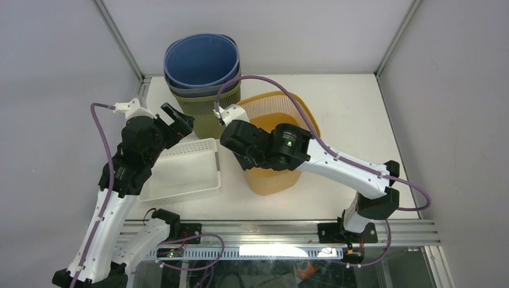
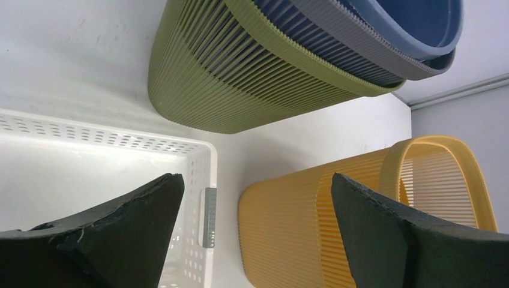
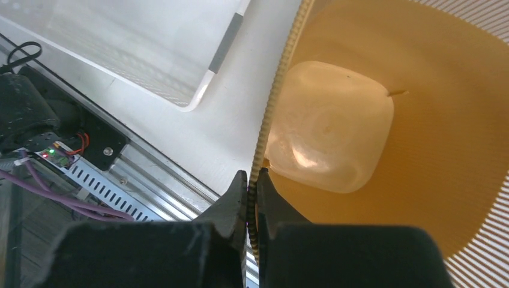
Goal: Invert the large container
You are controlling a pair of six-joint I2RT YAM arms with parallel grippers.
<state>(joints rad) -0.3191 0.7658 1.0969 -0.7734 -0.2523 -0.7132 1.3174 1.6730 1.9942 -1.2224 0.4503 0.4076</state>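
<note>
Orange basket [image 1: 273, 180] stands mouth up at mid-table, its left rim [image 3: 271, 108] pinched between the pressed-together jaws of the right gripper [image 3: 251, 180]. We judge the flip should roll toward the right, where the table [image 1: 354, 114] lies open, with the pinch kept deep on the thin rim. The left gripper [image 2: 257, 180] hovers, jaws spread wide, over the tray [image 1: 207, 144]; the stack [image 1: 207, 120] crowds just behind

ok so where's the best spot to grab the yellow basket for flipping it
Take the yellow basket by its rim, on the side nearest the white tray, coming down from above. It stands upright and open with a thin wall, so one finger fits inside, one outside. The right tool is pinched there.
</note>
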